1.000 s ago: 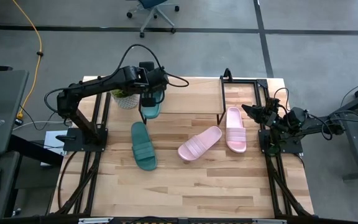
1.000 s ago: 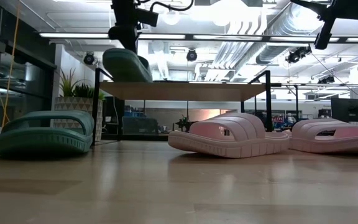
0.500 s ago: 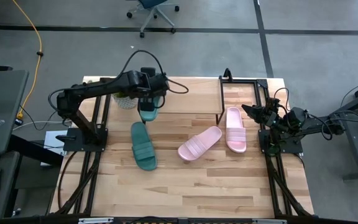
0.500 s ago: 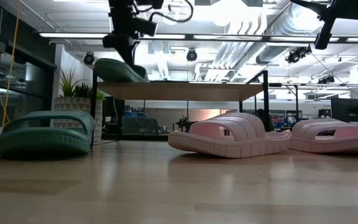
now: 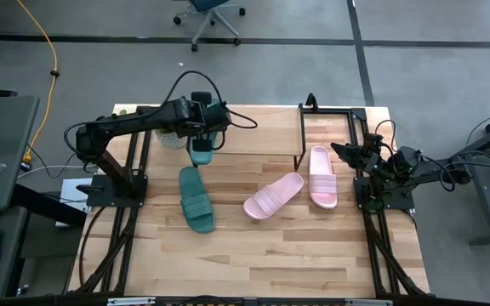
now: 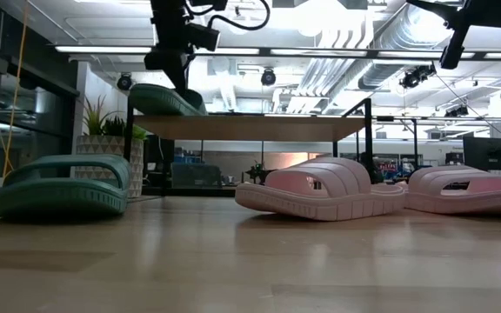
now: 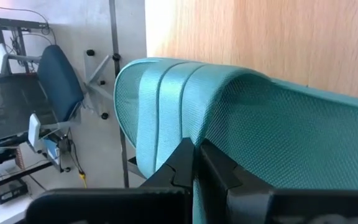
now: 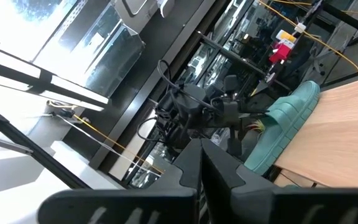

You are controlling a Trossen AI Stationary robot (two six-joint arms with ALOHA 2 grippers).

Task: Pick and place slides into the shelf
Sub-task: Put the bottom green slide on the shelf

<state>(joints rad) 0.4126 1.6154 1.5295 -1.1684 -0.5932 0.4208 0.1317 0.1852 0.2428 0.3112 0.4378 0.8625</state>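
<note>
Grey floor (image 5: 415, 76), blue office chair (image 5: 211, 10)

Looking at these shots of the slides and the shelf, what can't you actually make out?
- High view: the held teal slide is half covered by the left gripper, so how much rests on the shelf is unclear.
- Low view: the shelf's top surface is edge-on, so contact under that slide is hidden.
- Left wrist view: the slide's sole is cut off by the edge.
- Right wrist view: the right gripper has shut jaws; the pink slides are out of frame.
</note>
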